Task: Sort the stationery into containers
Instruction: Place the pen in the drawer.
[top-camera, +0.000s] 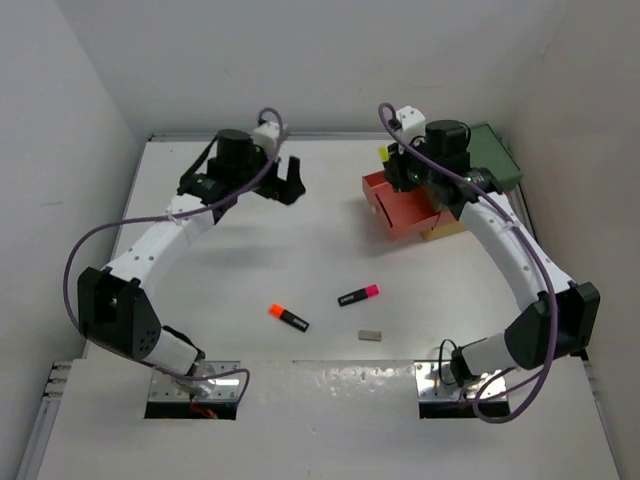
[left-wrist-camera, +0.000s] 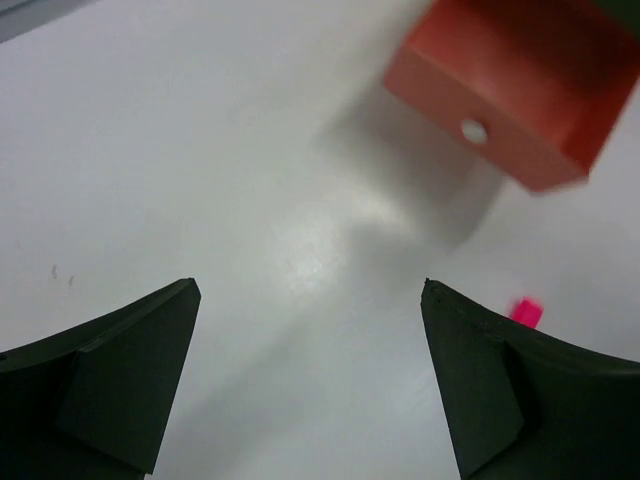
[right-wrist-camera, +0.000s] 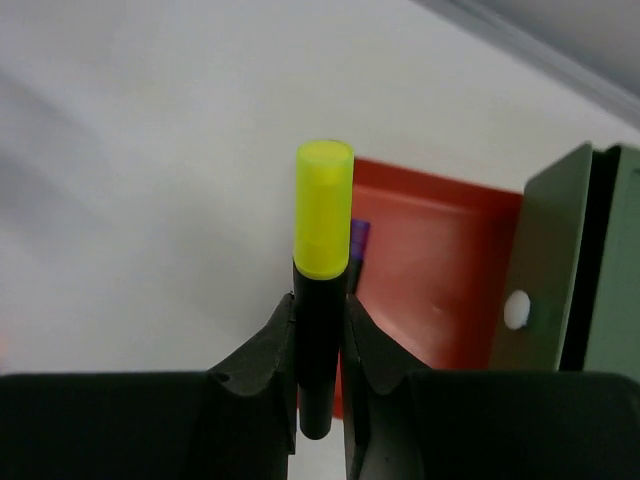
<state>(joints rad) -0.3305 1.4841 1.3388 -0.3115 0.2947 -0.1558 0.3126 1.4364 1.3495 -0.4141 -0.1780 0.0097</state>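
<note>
White table (top-camera: 320, 250), two white arms on it: left arm (top-camera: 150, 245) and right arm (top-camera: 510, 250), both reached toward the far side.

Three box drawers are stacked at far right. The green drawer (top-camera: 495, 155) is on top and the coral-red drawer (top-camera: 400, 205) is pulled out to the left. The yellow drawer (top-camera: 440, 232) is at the bottom, mostly hidden under the coral-red drawer and the right arm.

Left gripper (left-wrist-camera: 310, 290) is spread wide, nothing between the jaws, over bare table left of the stack. The coral-red drawer is blurred in its wrist view.

Right gripper (right-wrist-camera: 318, 310) is clamped on the black body of the yellow-capped highlighter (right-wrist-camera: 323, 210), raised by the coral-red drawer's far-left corner. Long axis runs across the fingers, cap pointed up.

Four highlighters are counted:
- Yellow-capped: the one held.
- Purple-capped highlighter (right-wrist-camera: 358, 240): in the coral-red drawer. Only a sliver is seen behind the held one, so its direction cannot be told.
- Orange-capped highlighter (top-camera: 288, 317): mid-table, near side, axis roughly left-right, cap left.
- Pink-capped highlighter (top-camera: 358, 295): right of the orange one, apart, axis roughly left-right, cap right. In the left wrist view only its cap is seen, the rest cut off by a finger.

One small grey eraser block (top-camera: 371, 336) lies near the pink-capped highlighter, on its near side, not touching.
</note>
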